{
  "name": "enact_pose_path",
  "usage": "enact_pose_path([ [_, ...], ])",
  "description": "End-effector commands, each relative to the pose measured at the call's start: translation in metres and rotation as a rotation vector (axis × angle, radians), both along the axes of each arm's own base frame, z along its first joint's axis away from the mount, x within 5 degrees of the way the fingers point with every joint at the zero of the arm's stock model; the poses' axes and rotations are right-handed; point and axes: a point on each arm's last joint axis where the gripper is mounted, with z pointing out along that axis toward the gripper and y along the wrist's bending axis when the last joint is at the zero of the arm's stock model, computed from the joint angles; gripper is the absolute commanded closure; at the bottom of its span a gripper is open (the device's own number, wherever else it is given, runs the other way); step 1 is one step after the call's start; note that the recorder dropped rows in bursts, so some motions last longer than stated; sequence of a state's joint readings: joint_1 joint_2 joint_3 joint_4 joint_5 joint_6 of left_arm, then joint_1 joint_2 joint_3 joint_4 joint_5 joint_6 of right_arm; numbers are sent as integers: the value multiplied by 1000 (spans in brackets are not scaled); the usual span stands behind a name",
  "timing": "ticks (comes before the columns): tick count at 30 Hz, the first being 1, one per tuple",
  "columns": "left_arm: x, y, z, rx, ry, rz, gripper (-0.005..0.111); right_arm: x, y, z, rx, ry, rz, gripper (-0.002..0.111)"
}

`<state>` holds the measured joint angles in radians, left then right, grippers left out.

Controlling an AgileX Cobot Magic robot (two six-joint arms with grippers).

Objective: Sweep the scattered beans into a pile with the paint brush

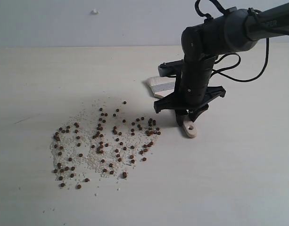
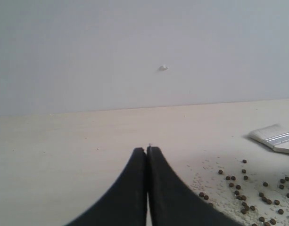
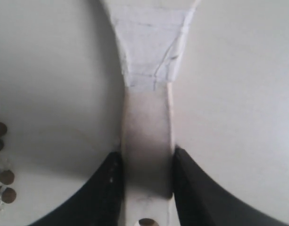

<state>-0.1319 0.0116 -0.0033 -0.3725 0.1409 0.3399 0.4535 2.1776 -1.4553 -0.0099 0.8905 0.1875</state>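
Note:
The beans (image 1: 117,140) lie scattered over whitish grit on the pale table, left of centre, not heaped into a pile. The paint brush (image 1: 190,128) lies flat to their right, its cream bristles (image 1: 158,85) pointing away and the holed handle end toward the front. My right gripper (image 1: 184,117) comes down from above onto the handle. In the right wrist view its black fingers (image 3: 111,174) press both sides of the wooden handle (image 3: 148,136), with a few beans (image 3: 0,129) at the edge. My left gripper (image 2: 147,149) is shut and empty, well above the table; the brush head (image 2: 275,137) shows beyond the beans.
The table (image 1: 238,188) is pale and bare around the spill. A plain wall (image 1: 64,23) with a small white mark (image 1: 94,11) stands behind it. The right arm's cable (image 1: 243,70) loops beside the wrist.

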Motion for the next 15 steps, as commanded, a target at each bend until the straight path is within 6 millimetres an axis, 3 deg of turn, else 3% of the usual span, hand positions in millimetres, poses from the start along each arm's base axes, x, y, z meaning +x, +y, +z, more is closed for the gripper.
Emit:
enact_pose_path([
  [1,0,0,-1,-8,-2,-6,107,2,-3,19,-19,-70,35,108],
  [15,0,0,1,-40,-9,-1,107,-3,-11,94,-9,-256,126,108],
])
